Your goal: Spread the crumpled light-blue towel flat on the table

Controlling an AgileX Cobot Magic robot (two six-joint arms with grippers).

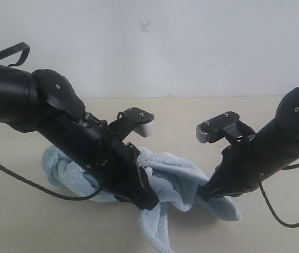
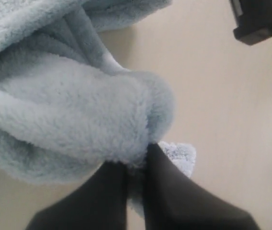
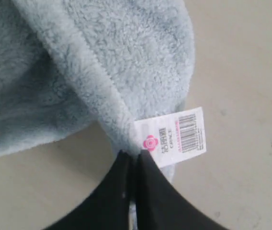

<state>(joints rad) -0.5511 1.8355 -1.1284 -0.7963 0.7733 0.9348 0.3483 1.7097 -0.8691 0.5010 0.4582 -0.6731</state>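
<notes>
The light-blue fluffy towel [image 1: 178, 182] lies bunched and folded on the cream table [image 1: 28, 226], between and under both arms. My left gripper [image 1: 148, 201] is shut on a thick fold of the towel [image 2: 78, 115]; its black fingers [image 2: 169, 191] pinch the cloth [image 2: 135, 160] at their tips. My right gripper [image 1: 206, 194] is shut on the hemmed edge of the towel [image 3: 126, 72], right beside the white tag [image 3: 174, 136] with a pink flower and a barcode. A loose corner [image 1: 157, 232] hangs toward the table's front.
The white-grey wall [image 1: 149, 42] rises behind the table. Black cables [image 1: 23, 182] trail from both arms over the tabletop. The other arm's dark body [image 2: 258, 19] shows at a corner of the left wrist view.
</notes>
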